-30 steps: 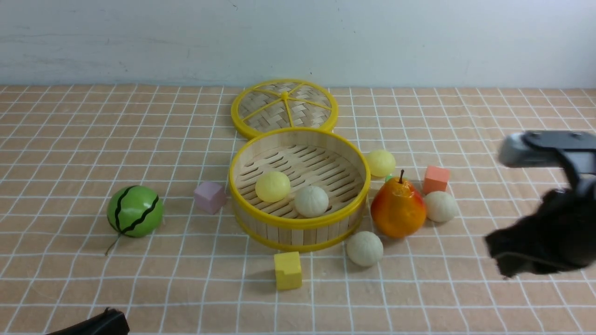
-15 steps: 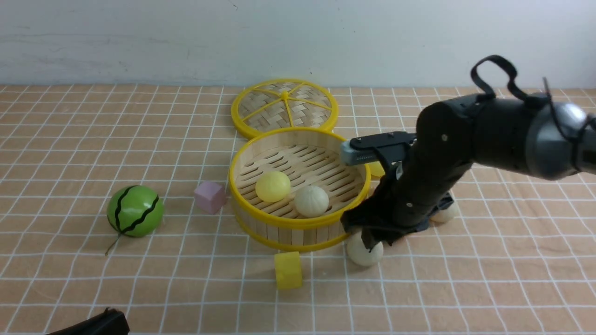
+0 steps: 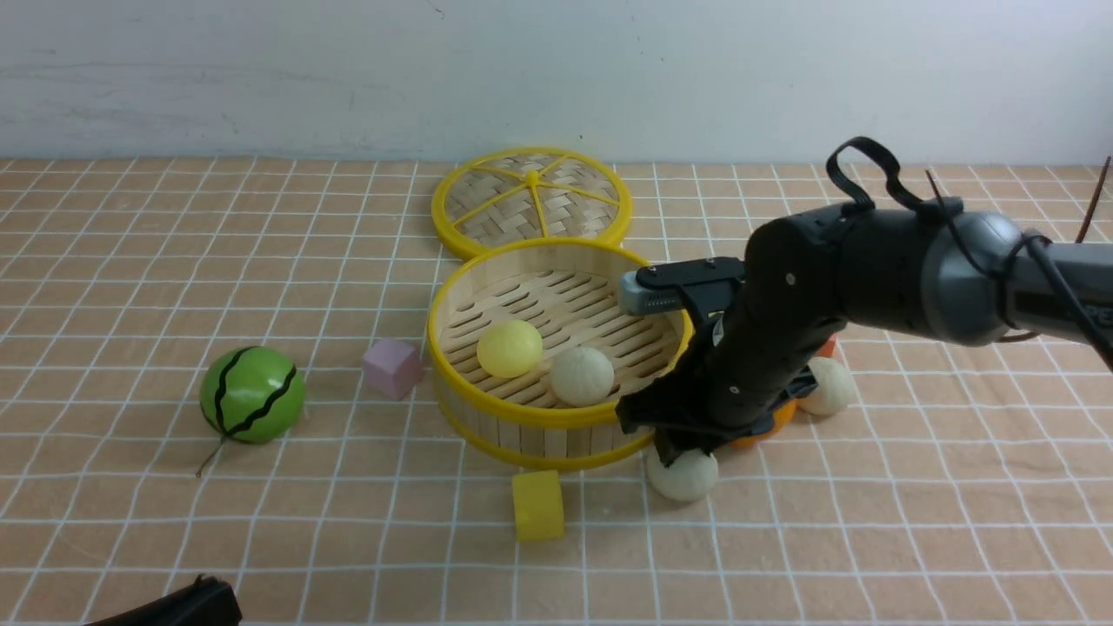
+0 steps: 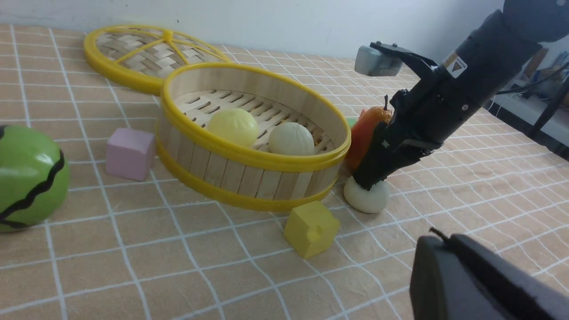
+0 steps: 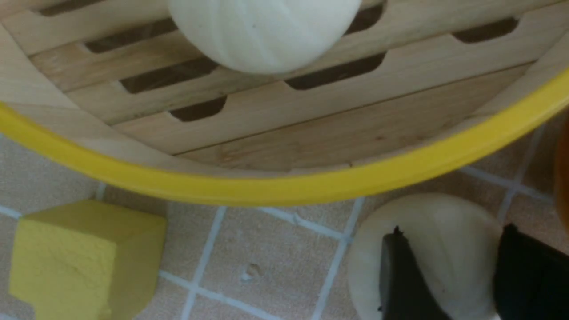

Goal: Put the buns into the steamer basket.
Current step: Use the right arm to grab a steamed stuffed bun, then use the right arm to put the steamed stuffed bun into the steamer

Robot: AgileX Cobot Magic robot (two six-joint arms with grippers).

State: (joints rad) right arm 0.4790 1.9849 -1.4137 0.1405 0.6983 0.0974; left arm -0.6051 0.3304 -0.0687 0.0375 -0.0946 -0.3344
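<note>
The steamer basket (image 3: 556, 416) stands mid-table and holds a pale yellow bun (image 3: 509, 348) and an off-white bun (image 3: 582, 376). A third bun, off-white (image 3: 685, 476), lies on the cloth at the basket's front right. My right gripper (image 3: 674, 450) is open just above it, its fingers straddling the bun's top in the right wrist view (image 5: 451, 232). Another off-white bun (image 3: 828, 386) lies right of the arm. The second yellow bun is hidden behind the arm. My left gripper (image 4: 442, 238) is shut and empty, low at the near left.
The flat woven lid (image 3: 530, 196) lies behind the basket. A green melon ball (image 3: 252, 394) and pink cube (image 3: 391, 367) are to the left, a yellow cube (image 3: 537, 504) in front. The pear (image 3: 769, 419) is mostly hidden behind my right arm.
My right arm swung in from the right edge to the bun at the basket's front right, then shifted slightly left over it. The buns and left arm have not moved.
</note>
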